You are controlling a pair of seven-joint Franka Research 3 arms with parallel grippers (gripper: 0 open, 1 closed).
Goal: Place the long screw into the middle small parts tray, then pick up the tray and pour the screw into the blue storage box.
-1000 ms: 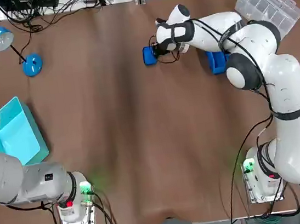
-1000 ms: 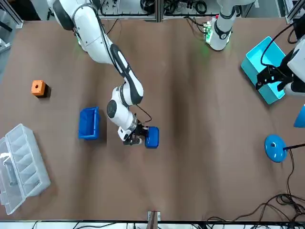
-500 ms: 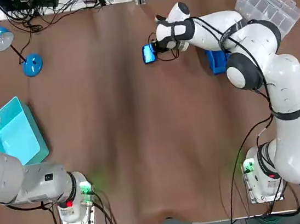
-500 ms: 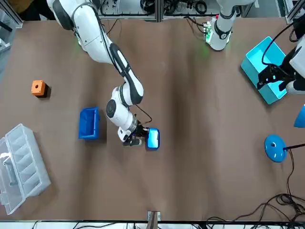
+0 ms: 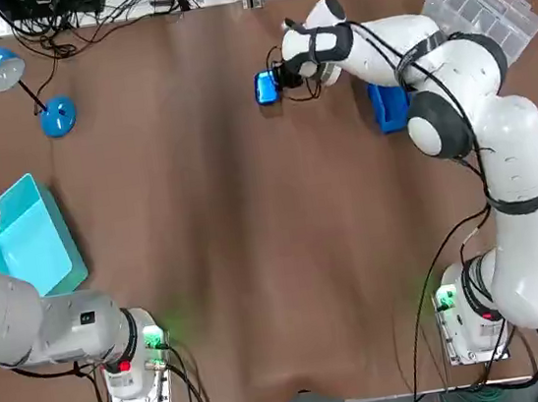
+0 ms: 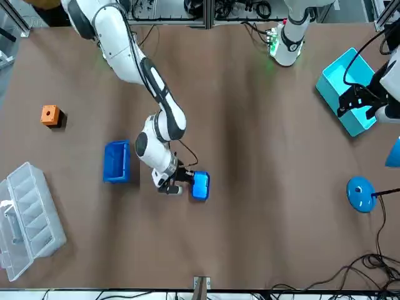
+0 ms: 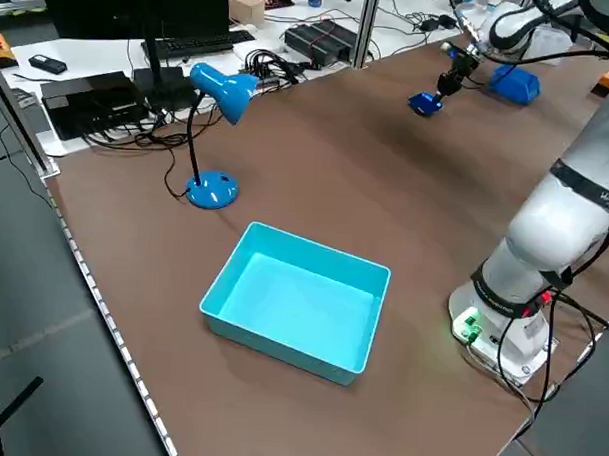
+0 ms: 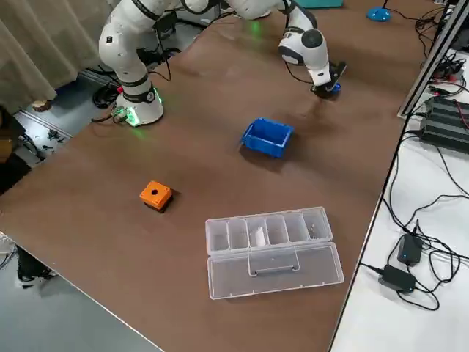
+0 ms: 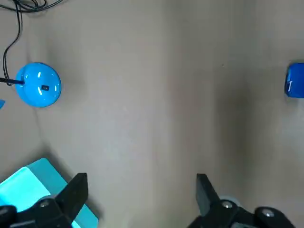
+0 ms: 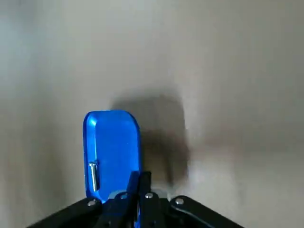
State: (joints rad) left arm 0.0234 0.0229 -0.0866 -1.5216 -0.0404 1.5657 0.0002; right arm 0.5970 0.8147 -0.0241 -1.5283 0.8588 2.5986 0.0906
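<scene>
Small parts tray (image 10: pixel 112 142): near end hidden behind the jaws of the right gripper (image 10: pixel 139 184) in its wrist view. Long screw (image 10: pixel 93 175) too small to pick out from overhead. Turquoise bin (image 9: pixel 27 184) cut off by left wrist view's edge.

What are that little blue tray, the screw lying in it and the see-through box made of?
The little blue tray looks like glossy plastic, with rounded moulded corners. The screw is metal, by its silvery shine. The see-through box is probably clear plastic: the table shows through its lid.
</scene>
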